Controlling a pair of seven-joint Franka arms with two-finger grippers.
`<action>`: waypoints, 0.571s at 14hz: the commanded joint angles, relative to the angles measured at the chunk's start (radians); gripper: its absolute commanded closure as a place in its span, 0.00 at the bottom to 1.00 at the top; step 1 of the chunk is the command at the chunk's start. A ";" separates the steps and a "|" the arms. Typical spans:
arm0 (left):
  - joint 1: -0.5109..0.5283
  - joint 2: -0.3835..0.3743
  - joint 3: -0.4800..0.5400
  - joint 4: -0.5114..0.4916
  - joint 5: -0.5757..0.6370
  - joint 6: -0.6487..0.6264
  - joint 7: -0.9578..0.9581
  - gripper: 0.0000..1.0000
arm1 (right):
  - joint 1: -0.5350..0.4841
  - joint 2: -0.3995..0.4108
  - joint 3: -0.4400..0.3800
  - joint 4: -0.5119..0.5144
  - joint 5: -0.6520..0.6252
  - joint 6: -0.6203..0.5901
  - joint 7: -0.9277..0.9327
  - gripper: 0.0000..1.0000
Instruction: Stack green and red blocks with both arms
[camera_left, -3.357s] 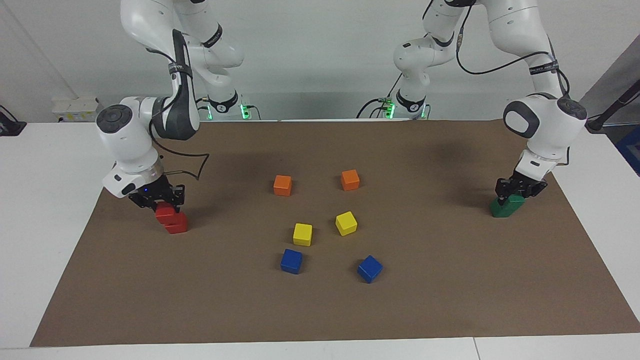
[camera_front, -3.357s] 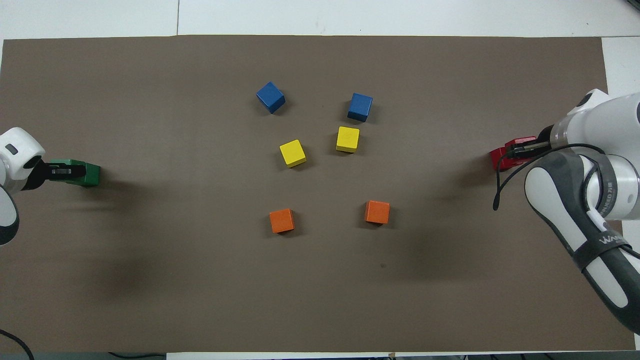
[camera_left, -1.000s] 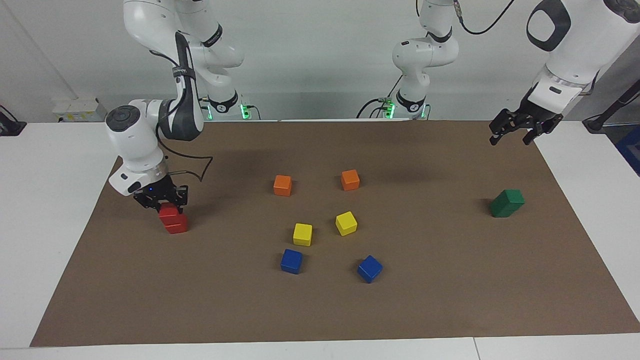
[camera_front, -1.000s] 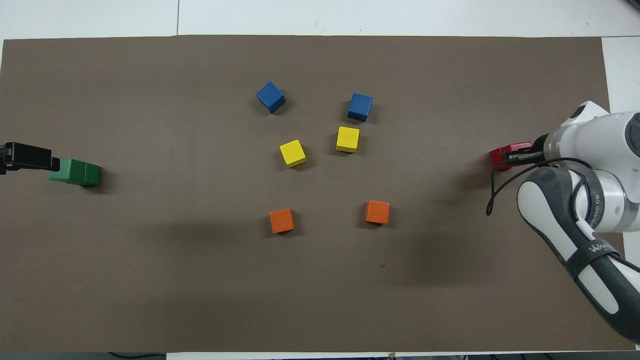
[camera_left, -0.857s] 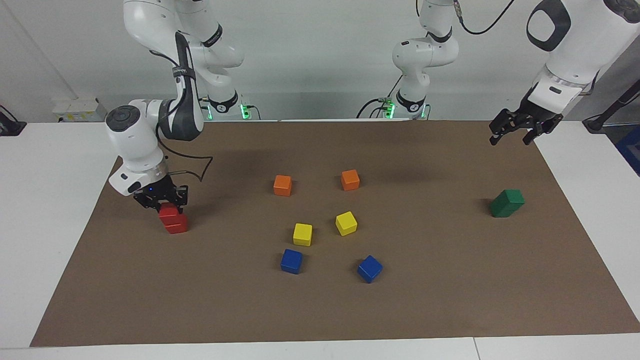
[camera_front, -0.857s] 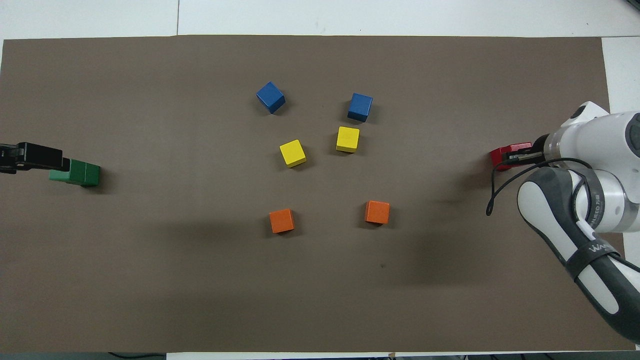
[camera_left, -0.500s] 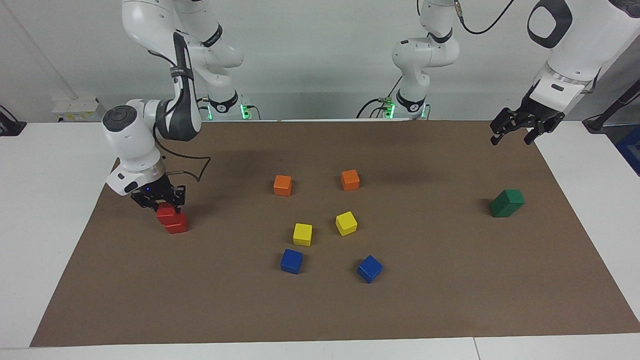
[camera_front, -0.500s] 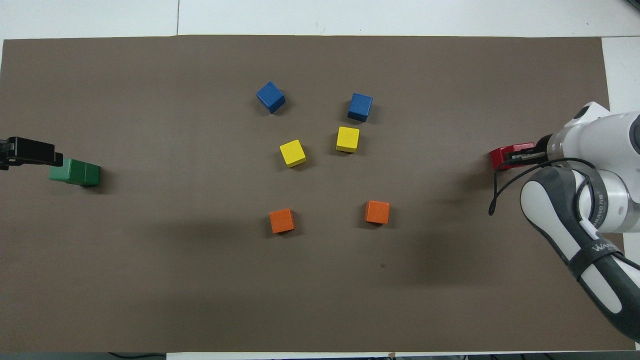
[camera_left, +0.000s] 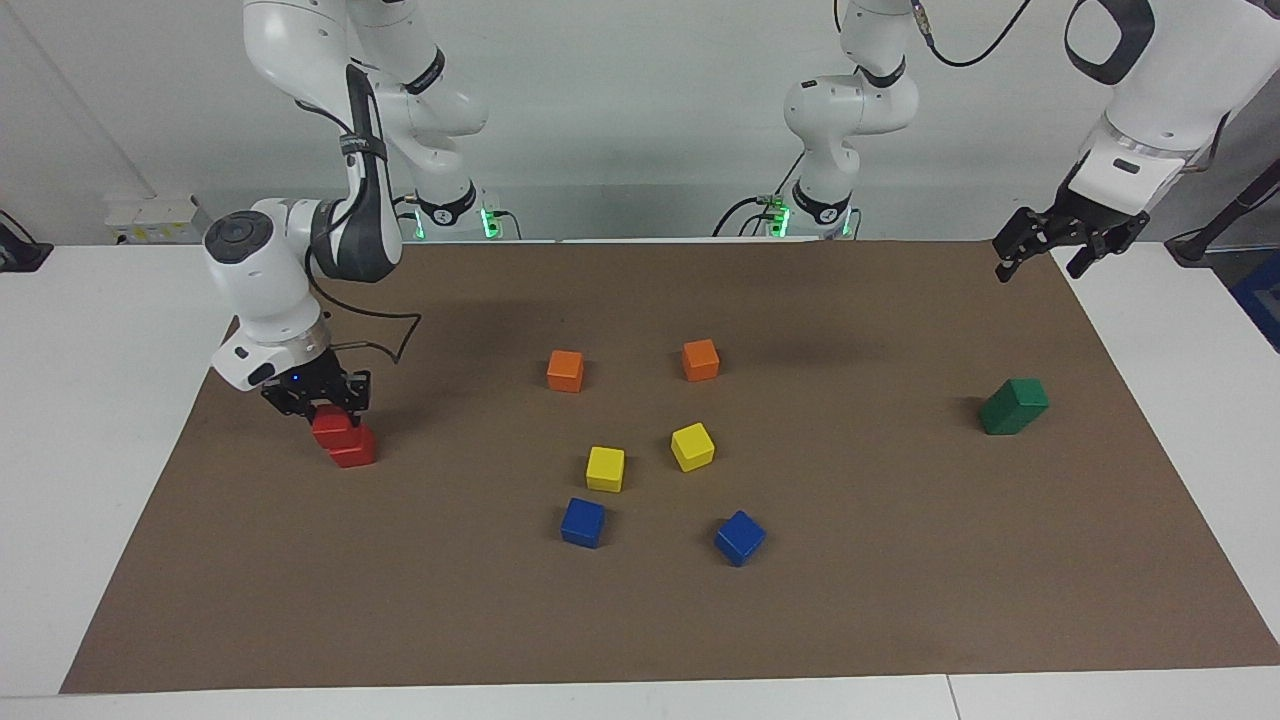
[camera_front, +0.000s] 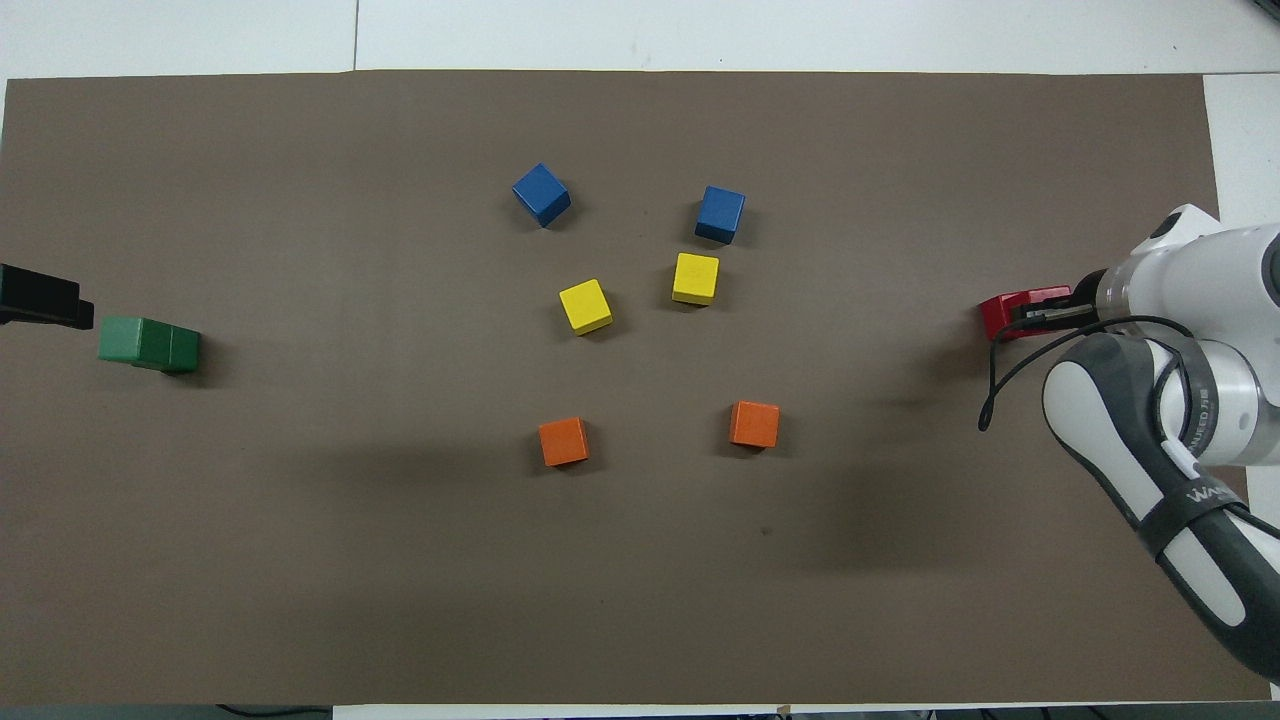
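right arm comes down from its base, elbow bent, wrist turned down over the mat's edge at the right arm's end of the table; right gripper (camera_left: 316, 404) is low, fingers closed on the upper red block (camera_left: 331, 428), which sits on the lower red block (camera_left: 352, 447), set off a little toward the robots rather than square on it. in the overhead view the upper red block (camera_front: 1008, 314) shows just past the wrist, the lower one mostly hidden under it. left arm is raised high, wrist over the mat's edge at the left arm's end, about midway along that edge; left gripper (camera_left: 1043, 245) hangs in the air with fingers spread apart, holding nothing. the green stack (camera_left: 1014, 405) stands alone on the brown mat (camera_left: 900, 600), near the edge at the left arm's end, upper cube shifted slightly off the lower; in the overhead view the green stack (camera_front: 150, 344) is apart from the black fingertip at the frame's edge. open mat lies between each stack and the middle cluster, and a broad bare strip runs along the mat edge farthest from the robots. in the middle: two orange blocks (camera_left: 565, 370) nearest the robots, two yellow blocks (camera_left: 605, 468) farther out, two blue blocks (camera_left: 583, 522) farthest out. all six lie singly, apart from one another and well apart from both stacks. white tabletop (camera_left: 90, 400) shows around the mat. a loose black cable (camera_left: 380, 345) hangs by the right wrist, above the mat beside the red stack.
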 joint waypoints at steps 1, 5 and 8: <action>-0.011 0.008 0.007 -0.006 0.021 0.006 -0.018 0.00 | -0.012 -0.017 0.011 -0.023 0.012 0.023 -0.019 1.00; -0.009 -0.029 0.002 -0.087 0.021 0.065 -0.018 0.00 | -0.006 -0.017 0.011 -0.023 0.012 0.024 -0.016 1.00; -0.011 -0.030 -0.005 -0.084 0.019 0.059 -0.027 0.00 | -0.006 -0.017 0.011 -0.023 0.012 0.023 -0.016 1.00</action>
